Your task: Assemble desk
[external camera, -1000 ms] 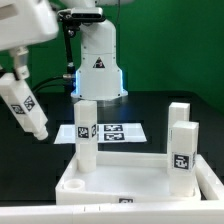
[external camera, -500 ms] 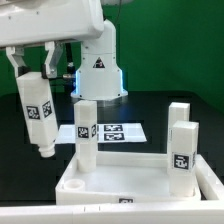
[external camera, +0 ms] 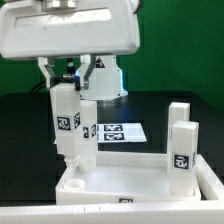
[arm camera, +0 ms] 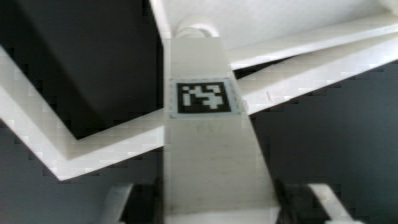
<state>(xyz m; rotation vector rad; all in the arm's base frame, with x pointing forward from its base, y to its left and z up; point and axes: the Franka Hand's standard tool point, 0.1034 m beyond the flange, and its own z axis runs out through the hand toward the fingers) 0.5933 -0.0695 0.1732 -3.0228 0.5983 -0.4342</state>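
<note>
Gripper (external camera: 67, 82) pinches tagged leg (external camera: 65, 125) upright over tabletop's (external camera: 130, 183) left end, beside a standing leg (external camera: 86, 135).

My white pincer (external camera: 68, 92), white desk leg (external camera: 66, 125) with its black-and-white square tag, white rimmed tabletop panel (external camera: 130, 182), more white tagged legs (external camera: 181, 146), black surface (external camera: 30, 135), green backdrop (external camera: 180, 45), white marker board (external camera: 115, 132).

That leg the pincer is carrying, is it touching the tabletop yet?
Cannot tell. In the exterior view the carried leg has its lower tip right at the tabletop corner, beside an already standing leg; neither view plainly shows contact or gap.
</note>
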